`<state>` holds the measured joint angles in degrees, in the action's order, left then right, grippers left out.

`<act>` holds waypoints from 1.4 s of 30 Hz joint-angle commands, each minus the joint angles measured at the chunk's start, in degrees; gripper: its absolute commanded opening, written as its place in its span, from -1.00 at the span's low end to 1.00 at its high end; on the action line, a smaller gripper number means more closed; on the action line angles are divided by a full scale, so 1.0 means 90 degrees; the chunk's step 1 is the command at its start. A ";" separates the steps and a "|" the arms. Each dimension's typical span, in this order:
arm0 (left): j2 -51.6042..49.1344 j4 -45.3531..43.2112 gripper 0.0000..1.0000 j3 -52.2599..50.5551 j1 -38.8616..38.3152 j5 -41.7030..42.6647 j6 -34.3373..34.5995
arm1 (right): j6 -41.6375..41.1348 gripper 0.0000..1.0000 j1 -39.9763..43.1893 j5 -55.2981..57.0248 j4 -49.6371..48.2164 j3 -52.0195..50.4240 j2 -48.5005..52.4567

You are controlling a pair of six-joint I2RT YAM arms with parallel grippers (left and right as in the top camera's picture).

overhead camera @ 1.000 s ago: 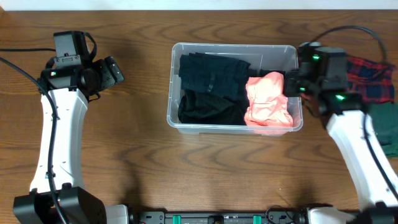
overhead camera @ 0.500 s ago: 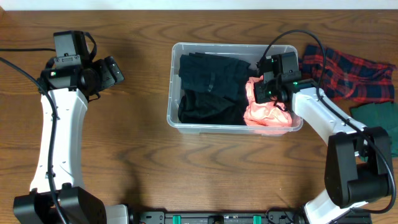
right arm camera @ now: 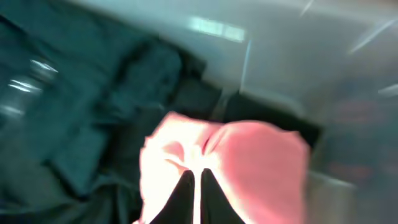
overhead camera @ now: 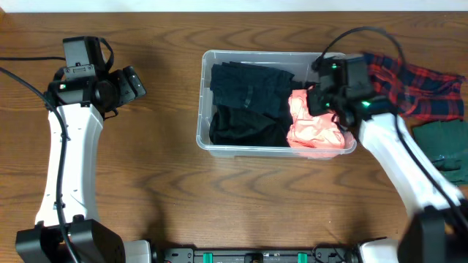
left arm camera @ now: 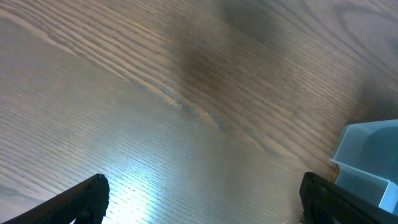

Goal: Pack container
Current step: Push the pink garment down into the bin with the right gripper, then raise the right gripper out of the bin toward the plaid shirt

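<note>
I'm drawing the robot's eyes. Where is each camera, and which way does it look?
Overhead: above the table, looking straight down at the bin; both arms show.
Left wrist: on the left arm, facing bare table and a bin corner; open left pincer shows.
Right wrist: on the right arm, facing pink cloth; shut right pincer shows.
All share the bin.

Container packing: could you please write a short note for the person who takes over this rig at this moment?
Left gripper: jaws open, empty, over the table left of the container.
Right gripper: jaws shut, above the pink garment inside the container; a grip on it cannot be confirmed.
Done: dark clothes and the pink garment are in the container.
Left: the red plaid cloth and the green cloth lie on the table to its right, likely next to pack.
</note>
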<state>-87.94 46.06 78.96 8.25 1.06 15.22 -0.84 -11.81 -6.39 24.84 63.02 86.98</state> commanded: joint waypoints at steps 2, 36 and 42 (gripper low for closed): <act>0.0044 0.0012 0.96 0.0027 0.0022 -0.0095 0.0012 | 0.0085 -0.86 -0.0024 0.0255 0.0187 0.0027 -0.0301; 0.0044 0.0012 0.96 0.0027 0.0022 -0.0097 0.0012 | -0.0262 -0.36 0.0029 0.1404 0.1273 0.0384 -0.0206; 0.0044 0.0012 0.96 0.0027 0.0022 -0.0097 0.0012 | -0.0794 -0.06 0.0561 0.2030 0.1719 0.0384 -0.1299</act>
<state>-87.94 46.06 78.96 8.25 1.06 15.22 -4.99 -9.54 7.07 39.05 65.65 78.30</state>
